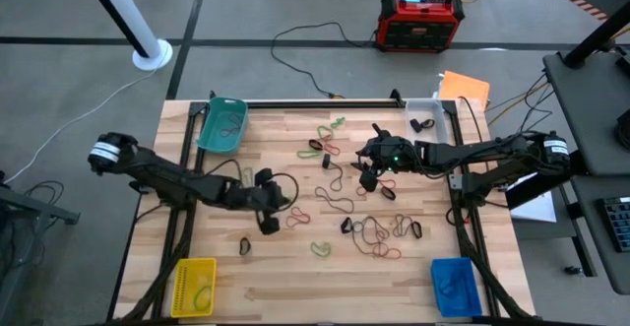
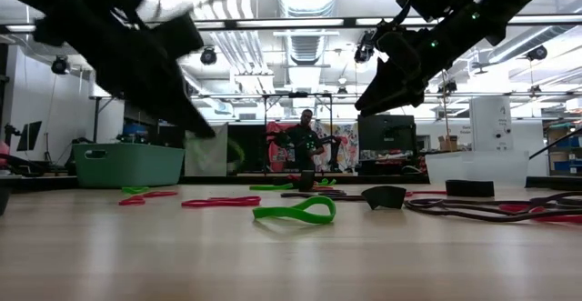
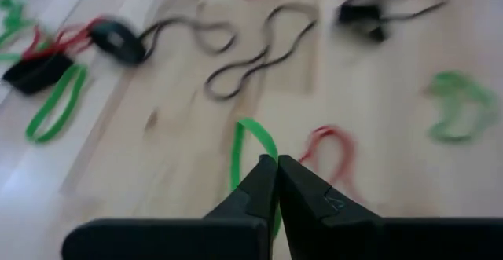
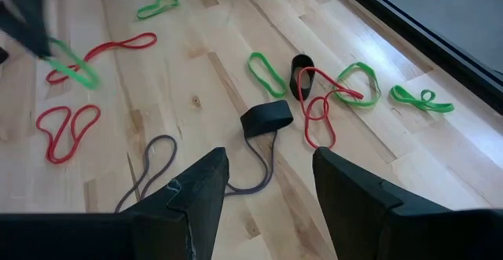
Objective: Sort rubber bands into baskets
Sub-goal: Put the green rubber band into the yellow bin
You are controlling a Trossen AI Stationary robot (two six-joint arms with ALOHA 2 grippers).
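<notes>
Many rubber bands in red, green, black and brown lie scattered on the middle of the wooden table. My left gripper is left of centre, shut on a green rubber band. My right gripper hangs open right of centre, above a wide black band and a brownish loop, touching nothing. Four baskets sit at the table's corners: teal far left, clear far right, yellow near left, blue near right. My left gripper pinches one end of the green band between its two fingertips, which slant down toward the table. The loop sticks out past the tips and droops below them, slack. It looks lifted off the wood.
A red band lies on the table just beyond my left fingertips. A red-and-black box stands on the floor behind the table, with cables around it. Bare wood lies along the near edge between the yellow and blue baskets.
</notes>
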